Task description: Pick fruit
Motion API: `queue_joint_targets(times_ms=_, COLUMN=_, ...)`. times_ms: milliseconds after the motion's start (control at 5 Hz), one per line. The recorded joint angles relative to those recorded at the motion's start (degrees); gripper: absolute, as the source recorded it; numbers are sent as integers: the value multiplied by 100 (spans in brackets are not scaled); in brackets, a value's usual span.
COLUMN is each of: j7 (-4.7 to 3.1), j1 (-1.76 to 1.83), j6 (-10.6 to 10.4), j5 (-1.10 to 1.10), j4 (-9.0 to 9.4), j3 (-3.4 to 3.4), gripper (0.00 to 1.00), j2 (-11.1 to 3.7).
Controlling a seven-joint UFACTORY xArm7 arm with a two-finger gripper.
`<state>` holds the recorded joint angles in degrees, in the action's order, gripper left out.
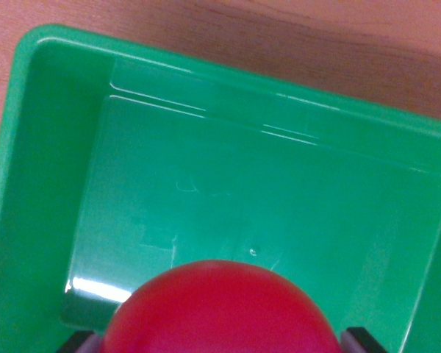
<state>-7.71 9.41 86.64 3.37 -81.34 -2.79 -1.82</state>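
Two dark finger tips [79, 341] show at the bottom edge of the wrist view, one at each side of a red fruit [220, 312]. The gripper [220, 346] has its fingers set apart by the width of the fruit and pressed against its flanks, so the fruit sits clamped between them. Only small corners of the fingers are visible; they look flat-edged and matte.

The fruit is round and smooth, with an even red skin and a soft sheen across its dome. Its lower part is cut off by the frame.

Beyond the fruit lies a green plastic bin [51, 132]. The bin is rectangular with rounded corners, sloped walls and a flat, glossy floor that carries bright highlights and faint scuff marks. The fruit is held over the bin's interior, near the wall closest to the camera.

The bin rests on a wooden table [316, 37] with a reddish-brown grain.
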Motion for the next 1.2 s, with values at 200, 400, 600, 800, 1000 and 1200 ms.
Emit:
queue_joint_targets(times_ms=200, j7=-9, j1=1, j6=203, j5=-1, j4=-142, j3=1, gripper=100, j2=61)
queue_joint_targets(times_ms=400, j7=-9, j1=1, j6=203, j5=-1, j4=-142, j3=1, gripper=100, j2=61)
queue_joint_targets(times_ms=600, j7=-17, j1=2, j6=389, j5=-3, j4=-272, j3=3, gripper=100, j2=117)
queue_joint_targets(times_ms=800, j7=-17, j1=2, j6=389, j5=-3, j4=-272, j3=3, gripper=100, j2=117)
queue_joint_targets(times_ms=1000, j7=-25, j1=3, j6=558, j5=-4, j4=-390, j3=4, gripper=100, j2=168)
queue_joint_targets(times_ms=1200, j7=-25, j1=3, j6=558, j5=-4, j4=-390, j3=4, gripper=100, j2=168)
